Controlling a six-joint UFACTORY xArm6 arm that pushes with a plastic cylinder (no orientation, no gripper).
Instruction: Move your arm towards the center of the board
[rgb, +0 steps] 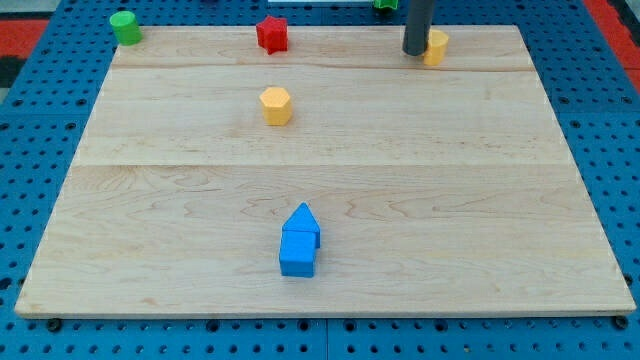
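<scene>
My tip (415, 51) is at the view's top right of the wooden board (480, 200). It stands right beside a yellow block (436, 46), on that block's left, touching or nearly touching it. A yellow hexagonal block (276, 105) lies left of centre in the upper half. A red star-shaped block (272, 34) sits at the top edge. Two blue blocks lie together near the bottom centre: a pointed one (303, 224) above a blue cube (297, 255). A green cylinder (125, 27) stands at the top left corner.
Another green block (385, 4) shows partly at the view's top edge, off the board. The board rests on a blue perforated table (40, 150). A red area (612, 20) shows at the top right.
</scene>
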